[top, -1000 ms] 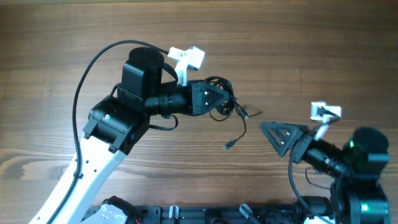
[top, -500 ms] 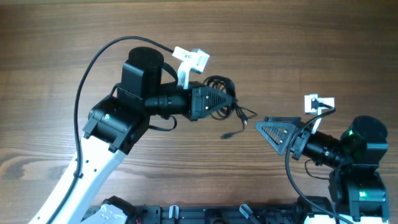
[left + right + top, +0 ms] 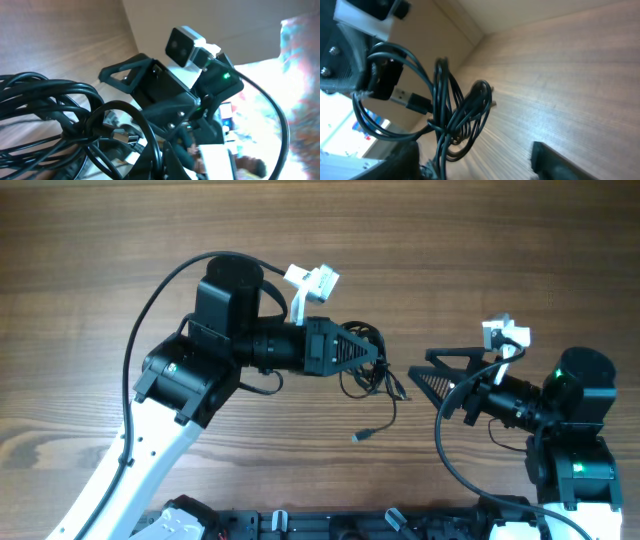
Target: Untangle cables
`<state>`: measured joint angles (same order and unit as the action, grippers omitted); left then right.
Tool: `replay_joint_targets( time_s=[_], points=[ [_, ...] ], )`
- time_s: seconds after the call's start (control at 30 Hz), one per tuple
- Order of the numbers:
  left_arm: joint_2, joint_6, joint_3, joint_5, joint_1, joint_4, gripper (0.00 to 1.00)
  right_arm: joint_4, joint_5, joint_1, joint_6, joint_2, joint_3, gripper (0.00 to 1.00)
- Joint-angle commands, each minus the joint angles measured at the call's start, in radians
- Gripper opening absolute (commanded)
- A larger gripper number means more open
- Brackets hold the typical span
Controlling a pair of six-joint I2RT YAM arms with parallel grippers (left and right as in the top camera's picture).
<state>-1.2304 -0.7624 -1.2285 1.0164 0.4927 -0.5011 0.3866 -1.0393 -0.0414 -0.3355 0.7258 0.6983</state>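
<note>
Since the picture of a second ago, the right gripper [image 3: 420, 365] has been brought up and leftward from the near right part of the table [image 3: 90, 240], and the loose plug end [image 3: 360, 437] is now hung lower, nearer the near edge.

Left of the table's middle, the left gripper [image 3: 380, 352] is clenched on the cables [image 3: 362, 375], which are bunched into small loops at its tip and held well above the wood. One strand is trailed down from the bunch to the plug end. To the right, just beside the bunch, the right gripper is held with its fingers apart and nothing is grasped by it; in its own view the loops [image 3: 457, 115] are seen ahead, between the fingers.

The cables are judged light, limp and springy, so loops are likely to be dragged along together when one is pulled. Hold is best taken on the free strand near its plug, where it is parted from the knot, and a gentle draw away from the clamped bunch is advised.

No container is seen.
</note>
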Motion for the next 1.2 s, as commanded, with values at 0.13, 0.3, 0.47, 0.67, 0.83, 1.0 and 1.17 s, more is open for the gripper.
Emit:
replay_joint_targets(
  time_s=[0.13,0.3,0.47,0.67,0.83,1.0,1.17],
  points=[
    [0.000,-0.171,-0.002,0.027,0.001,0.007,0.04,-0.058,-0.137,-0.004,0.052,0.001,0.013,0.55],
    [0.000,-0.261,-0.002,0.023,0.001,0.008,0.04,-0.101,-0.263,0.007,0.148,0.002,0.013,0.55],
    [0.000,-0.351,-0.002,0.023,0.000,0.023,0.04,-0.094,-0.241,0.019,0.153,0.019,0.013,0.53],
    [0.000,-0.392,-0.002,0.035,0.000,0.077,0.04,-0.096,-0.238,0.034,0.154,0.066,0.013,0.52],
    [0.000,-0.398,-0.002,0.034,0.000,0.084,0.04,-0.137,-0.234,0.097,0.156,0.113,0.013,0.51],
    [0.000,-0.398,-0.002,0.035,0.000,0.083,0.04,-0.181,-0.169,0.160,0.150,0.156,0.013,0.49],
    [0.000,-0.399,-0.002,0.050,0.000,0.082,0.04,-0.239,-0.141,0.185,0.151,0.183,0.013,0.47]
  ],
)
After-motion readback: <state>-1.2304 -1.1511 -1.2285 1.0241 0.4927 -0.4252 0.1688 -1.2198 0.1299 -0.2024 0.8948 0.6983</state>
